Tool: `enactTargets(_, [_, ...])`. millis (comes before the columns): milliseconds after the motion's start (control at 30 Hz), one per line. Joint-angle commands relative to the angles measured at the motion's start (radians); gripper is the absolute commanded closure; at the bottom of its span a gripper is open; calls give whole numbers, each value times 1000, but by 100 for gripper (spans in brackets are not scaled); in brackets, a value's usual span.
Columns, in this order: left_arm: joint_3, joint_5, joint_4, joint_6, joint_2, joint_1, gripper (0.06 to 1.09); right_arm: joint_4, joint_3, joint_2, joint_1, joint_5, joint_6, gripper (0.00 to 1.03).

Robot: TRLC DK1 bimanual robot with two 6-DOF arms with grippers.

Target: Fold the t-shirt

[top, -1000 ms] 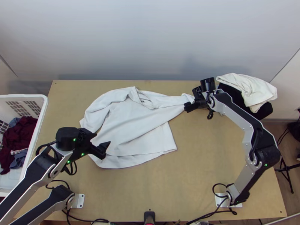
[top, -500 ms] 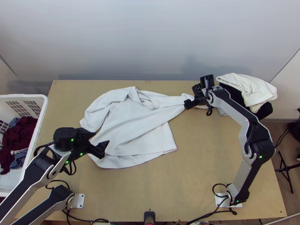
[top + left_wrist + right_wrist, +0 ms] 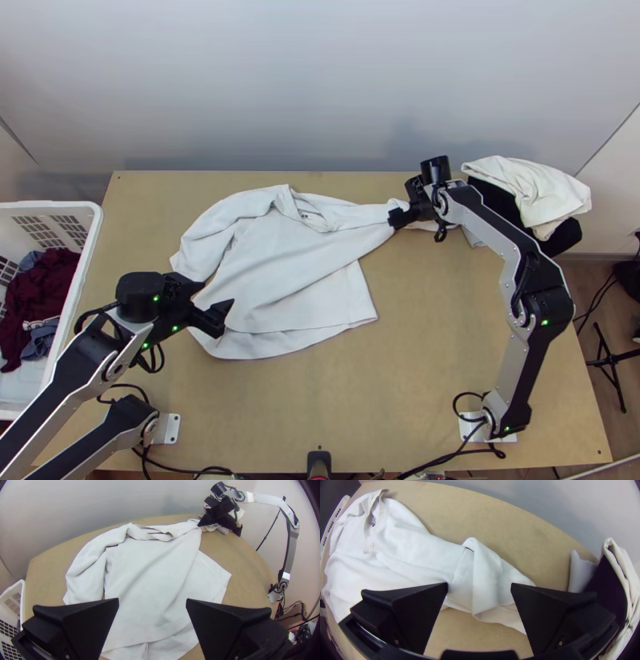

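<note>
No text, number or sign can be read; a small dark printed mark [image 3: 373,523] is borne by the white shirt [image 3: 264,280], inside its neck opening [image 3: 312,219]; from the middle of the shirt in the top view, it is found toward one o'clock; the same mark is shown in the right wrist view, broken into small dark patches on the pale cloth; its characters are too small and blurred to be made out in either view.
</note>
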Motion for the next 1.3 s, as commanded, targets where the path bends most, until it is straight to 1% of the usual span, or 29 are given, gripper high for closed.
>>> enactTargets(0, [-7,2,21,0,9,-1,11,-3,17,13,-18,2,-3,17])
enactTargets(167, [-9,2,31,0,20,-4,11,-27,29,12,-41,2,-3,18])
enactTargets(200, [-9,2,32,0,25,-4,11,-32,29,12,-41,2,-3,20])
enactTargets(233, [-9,2,37,0,29,-4,11,-34,29,7,-41,2,-5,29])
enactTargets(267, [-9,2,38,0,32,-4,11,-34,29,4,-41,2,-5,41])
enactTargets(300, [-6,2,40,0,35,-6,11,-34,34,4,-41,0,-5,46])
enactTargets(467, [-2,2,44,0,43,-7,11,-35,46,4,-38,0,-3,46])
enactTargets(500, [-6,2,44,0,45,-7,11,-47,50,4,-33,0,-3,44])
enactTargets(533, [-7,2,44,0,43,-7,11,-73,61,7,-29,0,-3,35])
enactTargets(567, [-10,2,44,0,43,-7,11,-96,75,12,-24,0,0,22])
enactTargets(600, [-13,2,44,0,43,-7,11,-127,92,19,-23,0,2,15])
enactTargets(700, [-18,0,47,0,46,-9,11,-221,133,35,-21,0,3,7])
enactTargets(867, [-19,2,57,-2,54,-13,11,-239,139,32,-41,-20,5,6])
enactTargets(1033, [-19,2,64,-7,57,-19,11,-228,193,52,-86,-39,25,6])
enactTargets(1267, [-24,2,64,-11,57,-22,11,-230,213,52,-84,-46,25,7])
